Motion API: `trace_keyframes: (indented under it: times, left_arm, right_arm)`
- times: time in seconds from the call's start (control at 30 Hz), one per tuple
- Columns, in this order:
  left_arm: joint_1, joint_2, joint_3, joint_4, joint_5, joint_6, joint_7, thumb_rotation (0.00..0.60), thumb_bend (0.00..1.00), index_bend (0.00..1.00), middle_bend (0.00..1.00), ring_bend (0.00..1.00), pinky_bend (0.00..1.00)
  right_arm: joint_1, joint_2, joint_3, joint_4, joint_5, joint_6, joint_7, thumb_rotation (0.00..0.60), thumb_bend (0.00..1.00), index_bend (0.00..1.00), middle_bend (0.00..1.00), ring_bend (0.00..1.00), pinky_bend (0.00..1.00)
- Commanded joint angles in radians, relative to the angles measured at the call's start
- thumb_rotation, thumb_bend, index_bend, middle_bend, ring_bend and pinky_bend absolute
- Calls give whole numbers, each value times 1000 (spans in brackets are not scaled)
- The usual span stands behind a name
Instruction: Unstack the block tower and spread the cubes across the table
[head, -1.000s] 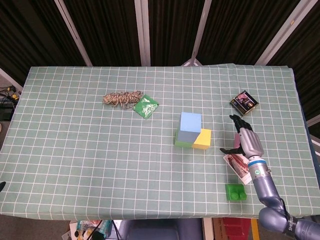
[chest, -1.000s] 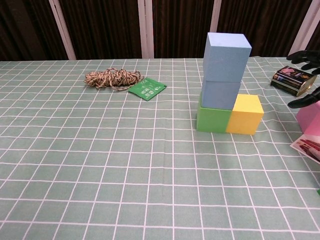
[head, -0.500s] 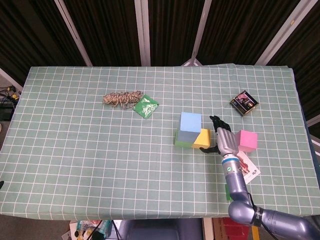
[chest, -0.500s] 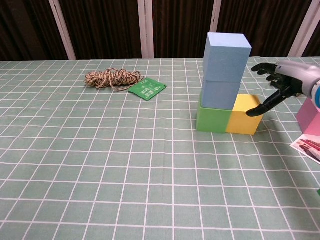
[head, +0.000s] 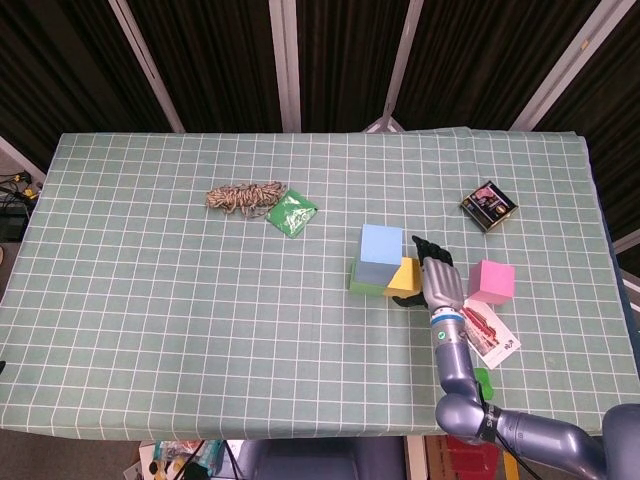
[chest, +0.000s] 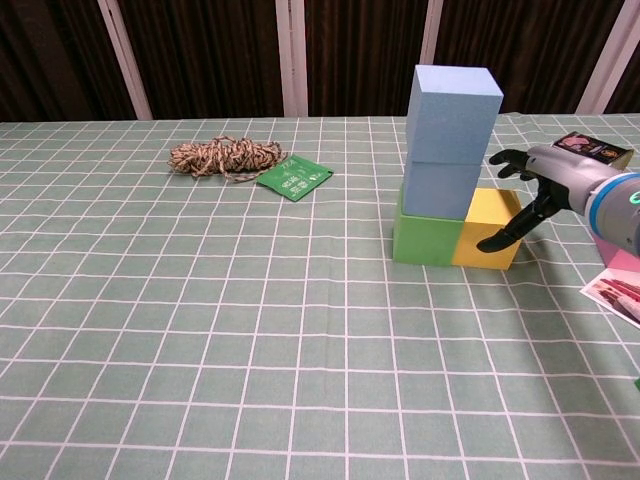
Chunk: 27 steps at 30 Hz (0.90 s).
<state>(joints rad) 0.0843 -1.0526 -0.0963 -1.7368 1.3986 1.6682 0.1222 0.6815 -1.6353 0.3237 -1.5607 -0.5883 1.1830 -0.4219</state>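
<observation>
**Reaching in for the yellow cube**

Looking at the tower first: the top blue cube (chest: 453, 111) sits on a second blue cube (chest: 440, 188), and that one sits on the green cube (chest: 424, 238). The yellow cube (chest: 492, 228) is on the bench (chest: 200, 330), touching the green cube's side. They are near the middle of the bench, a bit to my right.

What just changed is my right hand (chest: 530, 195). A second ago it was far off to the right, near the photo card (head: 485, 330). Now I have swung it in, right up beside the yellow cube. Its fingers are spread and it holds nothing. The thumb hangs down by the front of the yellow cube and the other fingers reach past its far side. I cannot tell if they touch it yet.

The pink cube (head: 491, 281) is already out on the bench, apart from the rest. So I think one cube is spread out, and the yellow one looks like my next pick.

I must be careful, because the tall blue stack is just beside my fingers and a bump could tip it.

My left hand is not in sight. Further out lie a twine bundle (chest: 224, 156), a green packet (chest: 294, 177) and a small dark box (head: 488, 205).
</observation>
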Motion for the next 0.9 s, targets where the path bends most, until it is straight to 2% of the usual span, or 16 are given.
trace_keyframes:
  times: [0.03, 0.17, 0.27, 0.6, 0.73, 0.9]
  left_arm:
    - [-1, 1, -3, 0, -4, -1, -2, 600, 194, 167, 0, 0, 80]
    - [-3, 0, -4, -1, -8, -6, 1, 600, 194, 167, 0, 0, 80]
    - [-6, -1, -3, -3, -8, -10, 6, 600, 194, 167, 0, 0, 80]
    - [-6, -2, -2, -6, -6, -9, 11, 600, 194, 167, 0, 0, 80]
    - [-6, -2, -2, -8, -8, -10, 11, 600, 194, 167, 0, 0, 80]
    - [-6, -3, -1, -9, -4, -8, 16, 600, 194, 167, 0, 0, 80]
  right_arm:
    - [4, -19, -1, 28, -8, 12, -7, 600, 130, 27, 245, 23, 0]
    - [2, -33, 2, 55, -29, 41, -10, 600, 131, 184, 516, 219, 0]
    - [-1, -45, 7, 76, -42, 70, -17, 600, 146, 261, 632, 316, 0]
    - [11, -76, 39, 185, -112, 148, -47, 600, 154, 271, 648, 332, 0]
    - [23, -73, 75, 231, -113, 136, -44, 600, 154, 271, 648, 332, 0]
    - [41, -87, 115, 324, -124, 73, 22, 600, 154, 270, 648, 332, 0]
